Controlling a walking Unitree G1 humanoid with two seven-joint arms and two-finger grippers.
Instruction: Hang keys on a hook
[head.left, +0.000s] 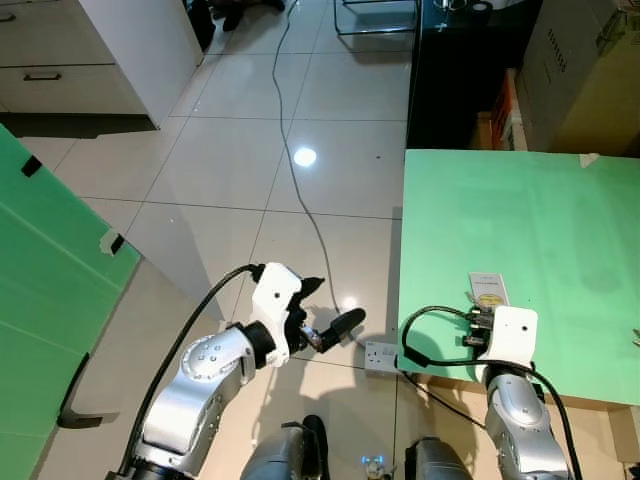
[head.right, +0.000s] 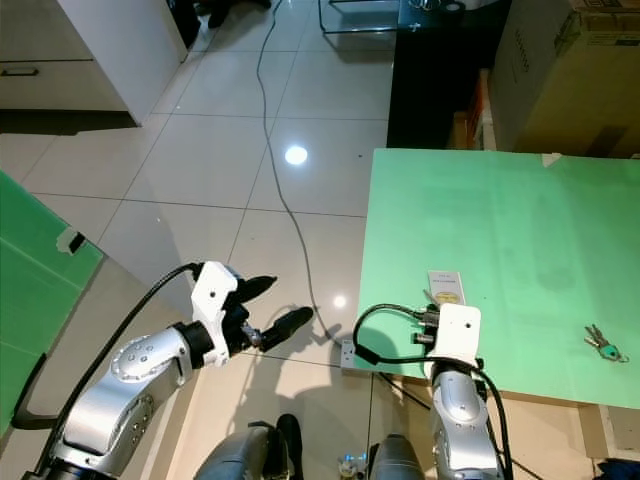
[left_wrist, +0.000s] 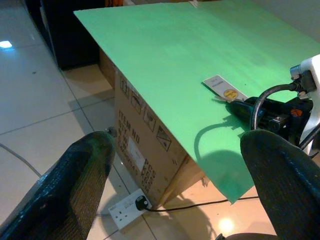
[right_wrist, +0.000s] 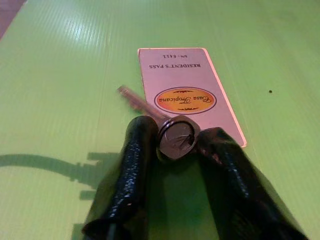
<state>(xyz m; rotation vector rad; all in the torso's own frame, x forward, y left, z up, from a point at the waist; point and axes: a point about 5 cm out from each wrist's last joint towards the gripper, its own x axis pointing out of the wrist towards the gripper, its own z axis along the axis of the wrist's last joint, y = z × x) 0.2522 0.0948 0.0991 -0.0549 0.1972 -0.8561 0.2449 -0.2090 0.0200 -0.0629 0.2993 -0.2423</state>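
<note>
The pickup is in hand: the right gripper (right_wrist: 175, 150) pinches a silver key (right_wrist: 176, 137) at the green table (head.left: 560, 230) beside a pass card (right_wrist: 187, 90), the left gripper (head.left: 335, 325) hangs open; next, lift and find a hook.

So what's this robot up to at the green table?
The right gripper is pinching a silver key at the near edge of the green table, its shaft lying across a resident's pass card. Another bunch of keys lies further right on the table. The left gripper hovers open over the tiled floor.
</note>
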